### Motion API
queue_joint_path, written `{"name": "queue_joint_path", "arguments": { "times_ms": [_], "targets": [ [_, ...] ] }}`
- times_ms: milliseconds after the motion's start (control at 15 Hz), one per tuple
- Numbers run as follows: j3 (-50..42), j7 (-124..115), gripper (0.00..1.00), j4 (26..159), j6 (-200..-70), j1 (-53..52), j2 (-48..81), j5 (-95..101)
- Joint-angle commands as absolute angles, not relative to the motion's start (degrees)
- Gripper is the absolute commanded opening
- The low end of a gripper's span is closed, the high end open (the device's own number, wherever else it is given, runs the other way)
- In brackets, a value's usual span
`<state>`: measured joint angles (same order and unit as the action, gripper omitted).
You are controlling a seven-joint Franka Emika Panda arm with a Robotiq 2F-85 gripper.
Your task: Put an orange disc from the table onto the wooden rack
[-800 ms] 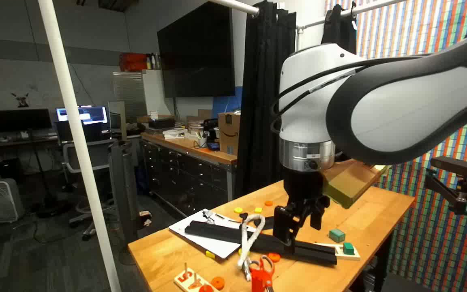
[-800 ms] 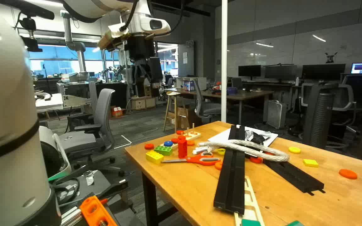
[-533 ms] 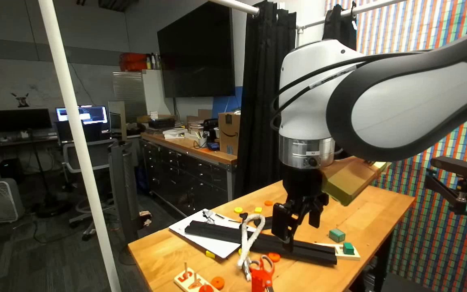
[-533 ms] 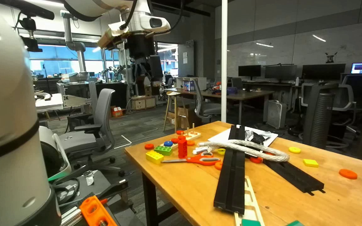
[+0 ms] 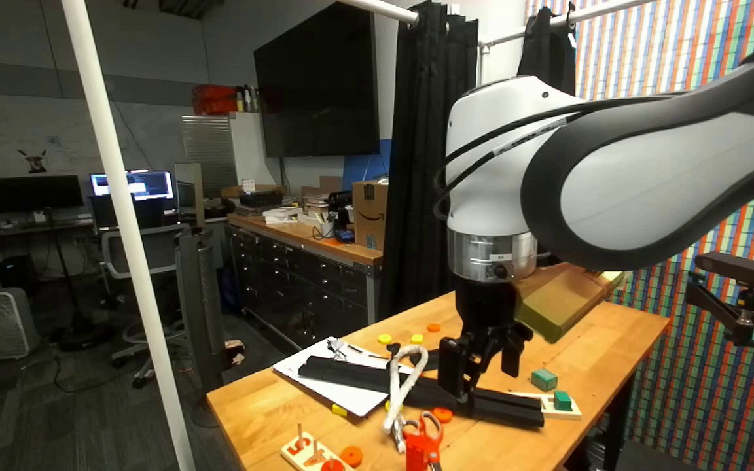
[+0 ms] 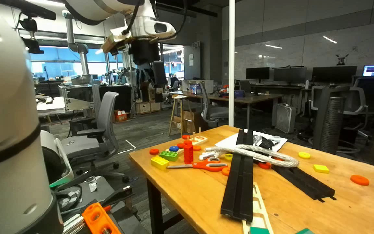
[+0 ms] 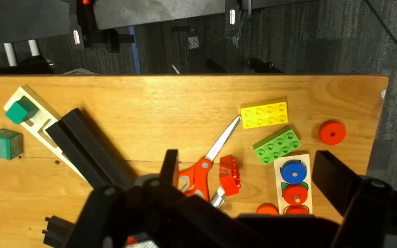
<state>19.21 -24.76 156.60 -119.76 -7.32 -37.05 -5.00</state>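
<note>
Several orange discs [image 6: 359,180] on wooden table [image 6: 304,208] | gripper [image 5: 485,381] spread above | dark workbench [image 5: 305,281], black curtain [image 5: 424,163] beyond

Scissors [image 7: 204,166], tip just beside yellow brick [image 7: 264,115]; rope [image 6: 252,154] lying across black track [image 6: 240,185].

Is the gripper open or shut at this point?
Open. In the wrist view the gripper has its fingers wide apart, with the table showing between them and nothing held.

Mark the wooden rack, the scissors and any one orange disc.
Wooden rack [image 7: 40,119]: wrist view, bare top face.
Scissors [image 7: 202,173]: wrist view, orange handle below the pivot.
Orange disc [image 6: 359,180]: in an exterior view, top face.
</note>
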Motion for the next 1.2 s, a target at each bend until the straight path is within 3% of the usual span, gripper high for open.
{"name": "queue_joint_path", "arguments": {
  "times_ms": [0,667,1133],
  "targets": [
    [19.93,-29.62,1.00,156.01,-122.11,-8.91,-34.47,-8.36],
    [20.30,-34.22,1.00,157.43,-133.91,-14.35,-27.10,-23.26],
    [22.69,-35.31,1.00,156.83,-145.63,-16.89,-16.17,-23.50]
  ]
}}
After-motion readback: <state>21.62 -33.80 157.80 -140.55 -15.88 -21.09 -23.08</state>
